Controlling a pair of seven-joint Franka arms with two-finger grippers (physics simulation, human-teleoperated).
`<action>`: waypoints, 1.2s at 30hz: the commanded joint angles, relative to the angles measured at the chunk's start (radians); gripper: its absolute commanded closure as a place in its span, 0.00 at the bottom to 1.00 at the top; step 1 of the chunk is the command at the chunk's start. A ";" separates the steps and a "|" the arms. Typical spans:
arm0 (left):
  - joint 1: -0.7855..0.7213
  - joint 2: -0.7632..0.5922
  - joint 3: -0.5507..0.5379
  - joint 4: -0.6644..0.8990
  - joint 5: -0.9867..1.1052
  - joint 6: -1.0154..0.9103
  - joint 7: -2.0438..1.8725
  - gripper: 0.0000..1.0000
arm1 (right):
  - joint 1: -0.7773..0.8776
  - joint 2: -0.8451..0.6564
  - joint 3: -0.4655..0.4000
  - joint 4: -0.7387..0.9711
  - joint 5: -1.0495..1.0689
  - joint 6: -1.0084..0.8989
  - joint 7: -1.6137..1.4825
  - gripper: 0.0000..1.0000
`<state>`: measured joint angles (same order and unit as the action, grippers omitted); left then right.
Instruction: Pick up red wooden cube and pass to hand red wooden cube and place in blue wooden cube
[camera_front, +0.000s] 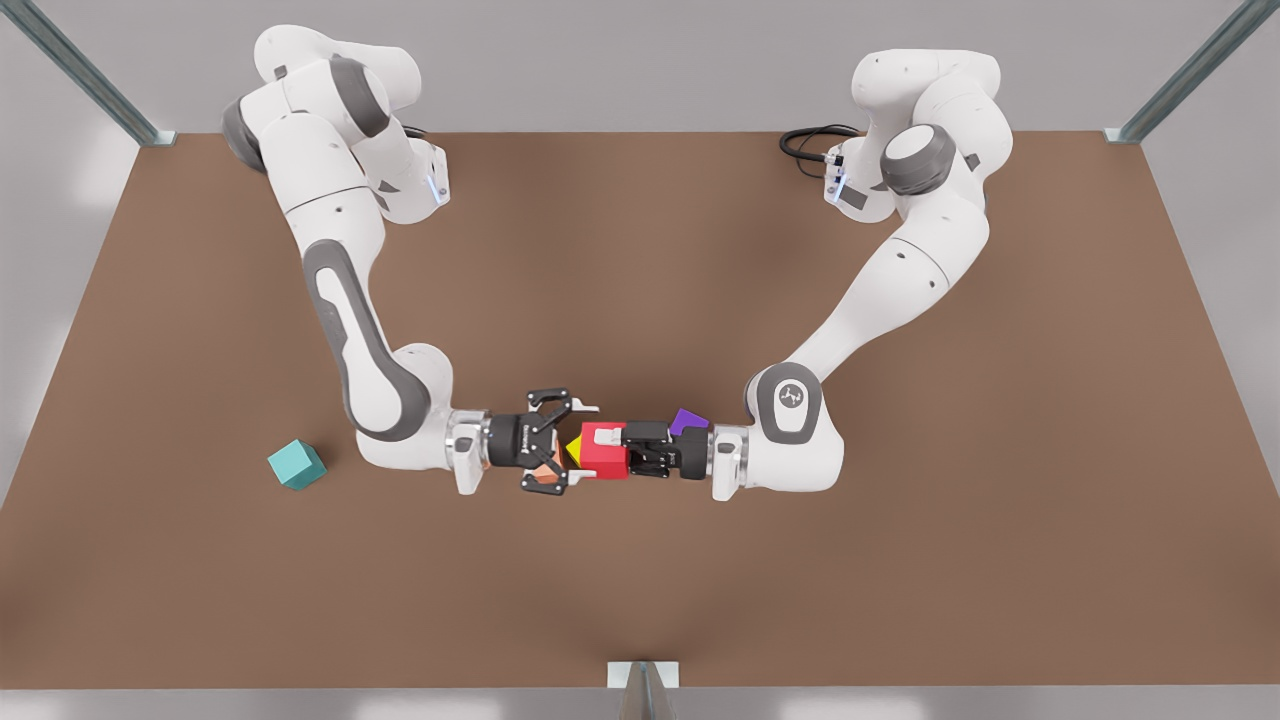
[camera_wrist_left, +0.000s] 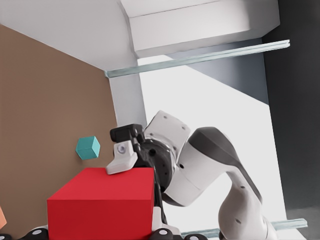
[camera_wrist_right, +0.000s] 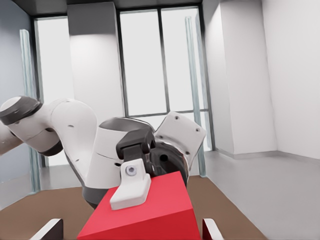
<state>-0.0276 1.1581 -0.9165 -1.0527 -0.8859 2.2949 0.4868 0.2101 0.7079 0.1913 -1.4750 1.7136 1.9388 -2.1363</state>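
Observation:
The red wooden cube (camera_front: 607, 455) sits mid-table between both arms. My left gripper (camera_front: 606, 450), on the arm at the front view's right, is shut on it. One of its white pads (camera_wrist_right: 130, 192) lies on the cube's top face (camera_wrist_right: 150, 212). My right gripper (camera_front: 578, 443) comes in from the front view's left and stands open, its fingers (camera_wrist_right: 50, 229) straddling the cube's end with gaps on both sides. One right finger (camera_wrist_left: 120, 161) shows past the cube (camera_wrist_left: 100, 205). The blue wooden cube (camera_front: 297, 464), teal, rests alone on the table (camera_wrist_left: 88, 148) toward the front view's left.
A yellow cube (camera_front: 574, 450) and a salmon cube (camera_front: 545, 470) lie partly hidden under the right gripper. A purple cube (camera_front: 688, 420) peeks out behind the left gripper's wrist. The brown table (camera_front: 900, 580) runs wide toward the front edge.

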 joint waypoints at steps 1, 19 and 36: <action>0.000 -0.003 -0.001 0.000 -0.005 -0.003 0.015 0.30 | 0.003 -0.001 0.000 0.002 0.004 0.014 0.003 0.00; -0.003 -0.003 -0.001 0.000 -0.004 -0.002 0.013 0.30 | 0.022 0.007 0.000 0.009 0.017 0.049 0.016 0.41; -0.009 -0.006 0.008 0.002 -0.007 0.000 -0.014 0.00 | 0.018 0.007 -0.001 0.009 0.015 0.048 0.044 0.47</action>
<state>-0.0378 1.1543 -0.9083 -1.0511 -0.8953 2.2959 0.4865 0.2289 0.7160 0.1899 -1.4670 1.7221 1.9842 -2.1015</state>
